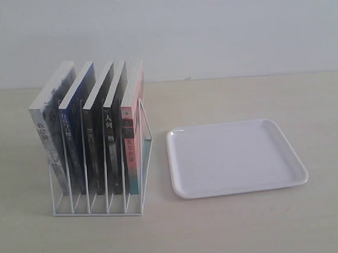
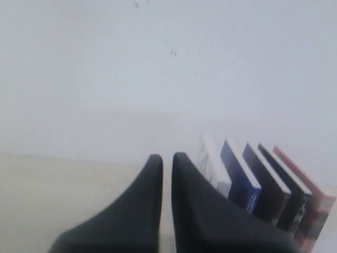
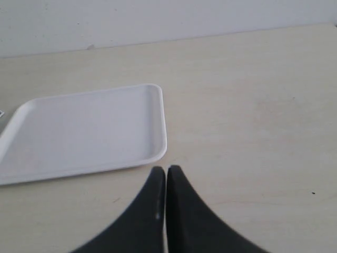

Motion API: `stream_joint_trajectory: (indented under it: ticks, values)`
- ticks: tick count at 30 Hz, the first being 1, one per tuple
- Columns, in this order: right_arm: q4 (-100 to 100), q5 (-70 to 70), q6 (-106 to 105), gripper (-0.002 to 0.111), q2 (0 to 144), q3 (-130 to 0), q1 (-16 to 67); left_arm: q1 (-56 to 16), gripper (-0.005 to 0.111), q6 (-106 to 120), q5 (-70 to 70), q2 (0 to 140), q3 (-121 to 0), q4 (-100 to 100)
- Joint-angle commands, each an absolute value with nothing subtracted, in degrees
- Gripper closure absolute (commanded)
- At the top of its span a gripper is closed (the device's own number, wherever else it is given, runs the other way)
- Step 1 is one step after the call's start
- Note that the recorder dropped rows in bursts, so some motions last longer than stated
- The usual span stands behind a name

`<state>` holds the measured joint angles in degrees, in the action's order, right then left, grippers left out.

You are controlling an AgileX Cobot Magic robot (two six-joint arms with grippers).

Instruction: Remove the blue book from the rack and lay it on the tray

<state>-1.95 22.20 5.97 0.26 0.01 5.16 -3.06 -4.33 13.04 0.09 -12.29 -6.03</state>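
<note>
The blue book (image 1: 71,151) stands upright second from the left in the white wire rack (image 1: 100,212), dark blue spine facing the camera. To the rack's right the white tray (image 1: 233,157) lies flat with nothing on it. Neither gripper shows in the exterior view. In the left wrist view my left gripper (image 2: 167,159) has its black fingers almost together with nothing between them, and the blue book (image 2: 239,176) sits off to one side, apart from them. My right gripper (image 3: 166,169) is shut and holds nothing, just off a corner of the tray (image 3: 84,132).
Other books share the rack: a grey-white one (image 1: 47,130) at the left end, two black-spined ones (image 1: 91,150) (image 1: 110,146), and a pink-and-teal one (image 1: 131,157) at the right end. A pale wall rises behind the light wooden table (image 1: 248,224).
</note>
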Motion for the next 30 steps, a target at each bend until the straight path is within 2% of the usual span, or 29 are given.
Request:
stream_joint_trajectory:
  ticks: [1,7,15,20,23,26,28,30]
  values:
    - [-1.8,21.7,5.4,0.108,0.0,0.0,5.2,-2.9,0.101,-5.0,6.5,0.0,-13.6,-7.0]
    - [-1.8,21.7,5.4,0.108,0.0,0.0,5.2,-2.9,0.101,-5.3,-7.5,0.0,-13.6,-7.0]
    - [-1.8,21.7,5.4,0.108,0.0,0.0,5.2,-2.9,0.101,-19.5,-29.7,0.0,-13.6,-7.0]
    - [-1.8,21.7,5.4,0.108,0.0,0.0,5.2,-2.9,0.101,-23.7,-33.9,0.0,-16.0,-7.3]
    - [-1.8,21.8,5.4,0.108,0.0,0.0,5.2,-2.9,0.102,-23.3,-23.1,3.0,-22.4,-7.3]
    - [-1.8,21.8,5.4,0.108,0.0,0.0,5.2,-2.9,0.102,-21.6,-6.1,11.2,-32.1,-4.8]
    - [-1.8,21.8,5.4,0.108,0.0,0.0,5.2,-2.9,0.102,-14.3,26.1,24.0,-47.1,-1.9]
    - [-1.8,21.8,5.4,0.108,0.0,0.0,5.2,-4.1,0.102,-7.3,37.1,32.7,-53.6,-1.9]
